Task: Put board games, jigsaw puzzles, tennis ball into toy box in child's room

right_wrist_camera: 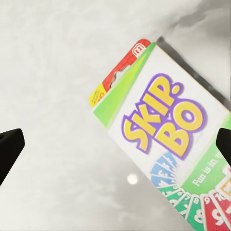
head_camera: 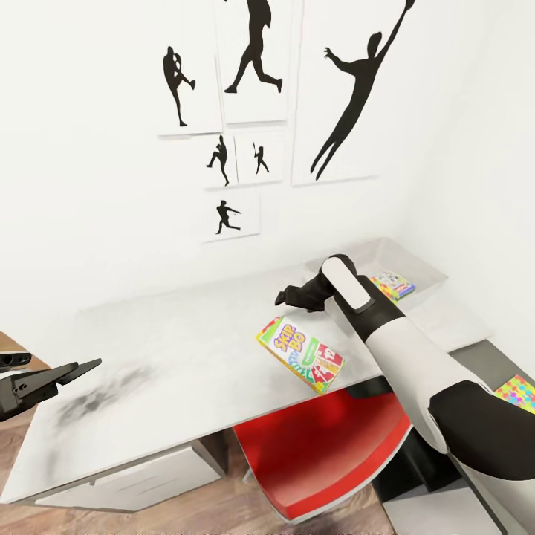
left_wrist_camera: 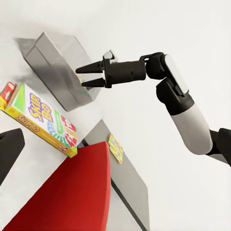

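— Your right arm (head_camera: 416,357) fills the near corner; what lies under it?
— Skip-Bo box (head_camera: 300,354), flat on the bench (head_camera: 163,357) near its front edge, long axis diagonal, logo end toward the wall, yellow-green with red cards.
— Fingers?
— Right gripper (left_wrist_camera: 86,76) parted, empty, above the bench; left gripper (head_camera: 70,371) parted, empty.

Place: a child's bedroom
Walls: white, hung with baseball-player prints (head_camera: 256,67)
Desk (head_camera: 171,357): pale grey, card game (head_camera: 300,354) near its front edge
Chair (head_camera: 327,453): red
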